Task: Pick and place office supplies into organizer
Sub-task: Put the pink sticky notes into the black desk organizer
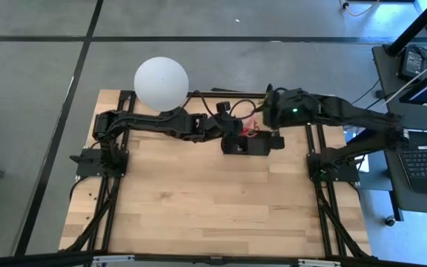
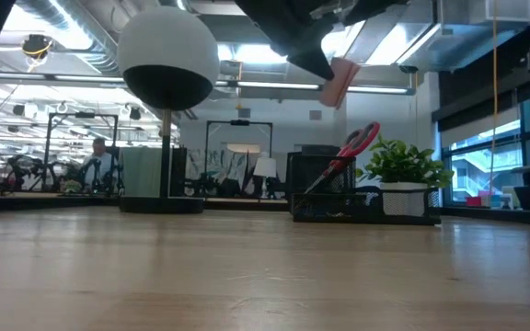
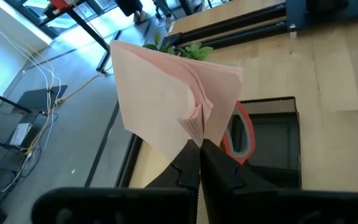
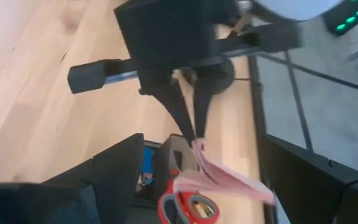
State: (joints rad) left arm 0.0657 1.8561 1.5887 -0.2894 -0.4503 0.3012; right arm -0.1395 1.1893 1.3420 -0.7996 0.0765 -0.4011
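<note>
The left pincer point(image 3: 199, 155) is pinched tight on one edge of the pink sticky-note pad point(image 3: 173, 99), holding it in the air above the organizer point(image 3: 272, 146). The pad's sheets fan apart away from the grip. In the low view the pad point(image 2: 339, 81) hangs well above the organizer point(image 2: 357, 204), clear of it and slightly toward the lamp side.

The organizer, a black mesh box, sits on the tabletop point(image 1: 213, 200) near its far edge, just beside the small green potted plant point(image 2: 405, 170). The red-handled scissors point(image 2: 352, 147) stand in the organizer, handles up and leaning, poking above its rim. Something blue point(image 4: 146, 168) shows inside the organizer next to the scissors; what it is cannot be told.

The right pincer point(image 1: 271, 141) hovers at the organizer's other side, facing the left one, its fingers spread wide with nothing between them.

The white globe lamp point(image 1: 161, 84) stands on the tabletop's far edge, to the organizer's left in the high view.
</note>
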